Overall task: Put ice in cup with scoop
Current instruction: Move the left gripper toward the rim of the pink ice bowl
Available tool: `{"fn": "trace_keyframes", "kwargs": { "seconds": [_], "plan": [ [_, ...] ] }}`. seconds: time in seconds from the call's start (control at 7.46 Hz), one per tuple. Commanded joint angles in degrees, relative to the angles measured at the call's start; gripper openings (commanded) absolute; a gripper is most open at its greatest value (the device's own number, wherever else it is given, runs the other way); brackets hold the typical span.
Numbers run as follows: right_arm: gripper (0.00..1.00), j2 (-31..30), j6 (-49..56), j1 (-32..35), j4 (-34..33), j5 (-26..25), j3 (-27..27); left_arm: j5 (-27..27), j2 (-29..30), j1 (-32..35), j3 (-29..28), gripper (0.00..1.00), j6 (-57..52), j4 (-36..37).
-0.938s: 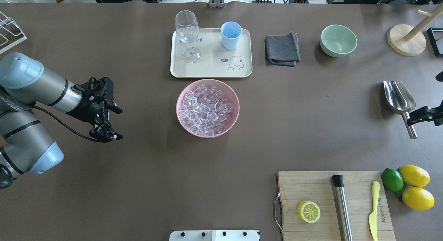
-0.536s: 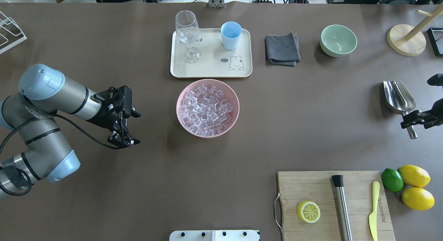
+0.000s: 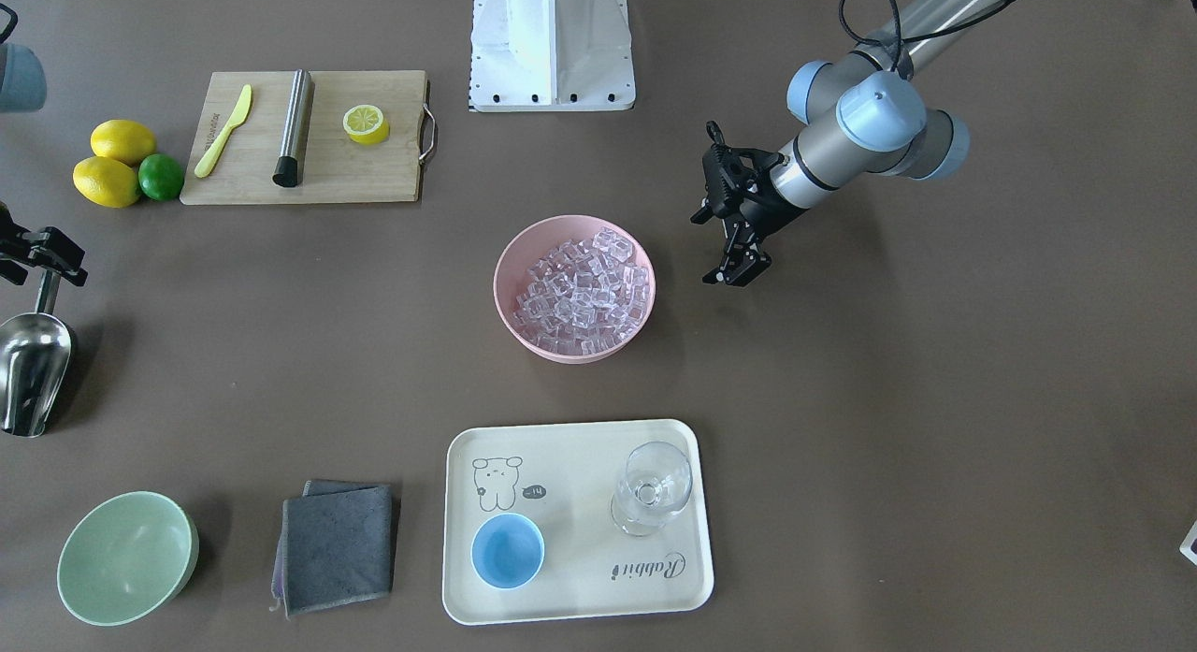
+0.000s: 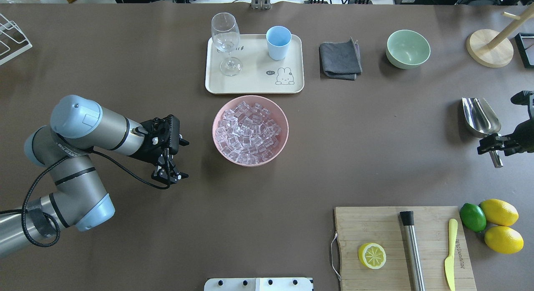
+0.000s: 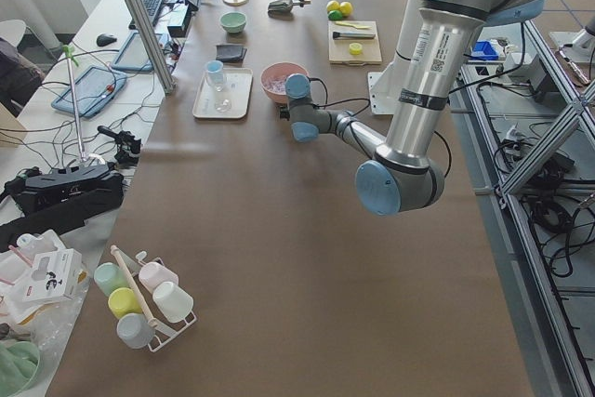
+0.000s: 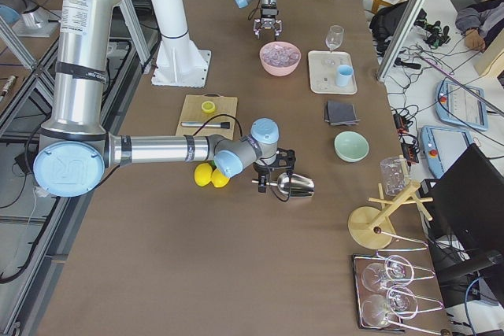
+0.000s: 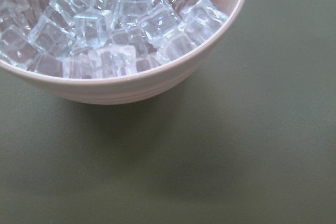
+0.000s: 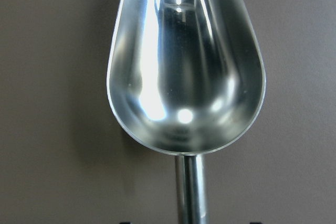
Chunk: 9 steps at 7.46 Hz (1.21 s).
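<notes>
Since the earlier frame the left gripper (image 4: 180,159) had been brought nearer the pink bowl (image 4: 285,132) of ice (image 4: 250,130), jaws spread, nothing held. The right gripper (image 4: 491,145) was set astride the handle of the scoop (image 4: 480,115), unclenched. The scoop was laid near the right edge of the table (image 4: 375,165), trough toward 12 o'clock, handle toward 6, open room at 9. The cup (image 4: 278,42) was seen on the tray (image 4: 250,84), at the bowl's 12.

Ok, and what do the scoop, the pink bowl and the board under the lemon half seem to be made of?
The scoop: polished metal, probably stainless steel; it mirrors light sharply. The pink bowl: opaque, matte, faintly ridged wall; plastic or ceramic, I cannot tell. The board: pale wood or bamboo, judging by the straight grain lines; matte finish.
</notes>
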<state>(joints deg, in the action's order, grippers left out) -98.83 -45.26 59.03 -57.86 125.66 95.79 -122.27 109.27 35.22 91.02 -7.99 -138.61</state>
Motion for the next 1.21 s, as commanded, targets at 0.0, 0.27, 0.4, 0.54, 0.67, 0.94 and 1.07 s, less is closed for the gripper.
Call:
{"fn": "trace_keyframes", "kwargs": {
  "seconds": [0.0, 0.27, 0.4, 0.54, 0.67, 0.94, 1.07],
  "plan": [
    [0.81, -2.68, -5.71, -1.38, 6.44, -3.13, 0.62, 2.47, 1.99, -0.94, -1.81, 0.99, -0.19, -2.1],
    [0.81, -5.4, -7.03, -2.16, 10.65, -4.71, 1.59, 2.47, 3.74, -0.77, -2.86, 0.99, -6.89, -2.1],
    [0.8, -5.76, -6.86, -3.21, 11.8, -6.11, 1.59, 2.73, 4.89, -0.77, -3.39, 0.99, -12.17, -2.01],
    [0.79, -7.07, -6.51, -4.01, 14.16, -7.61, 1.59, 2.82, 5.51, -0.68, -3.66, 0.99, -12.4, -1.75],
    [0.77, -6.99, -6.42, -4.54, 14.27, -8.06, 1.59, 2.91, 5.95, -0.59, -4.01, 0.99, -12.14, -1.66],
    [0.61, -6.9, -6.24, -6.03, 14.27, -9.46, 1.5, 3.88, 6.66, 0.02, -5.42, 0.99, -8.56, -1.66],
    [0.49, -6.82, -6.24, -6.3, 14.27, -9.47, 1.59, 3.88, 6.66, 0.2, -5.59, 0.99, -5.84, -1.66]
  ]
}}
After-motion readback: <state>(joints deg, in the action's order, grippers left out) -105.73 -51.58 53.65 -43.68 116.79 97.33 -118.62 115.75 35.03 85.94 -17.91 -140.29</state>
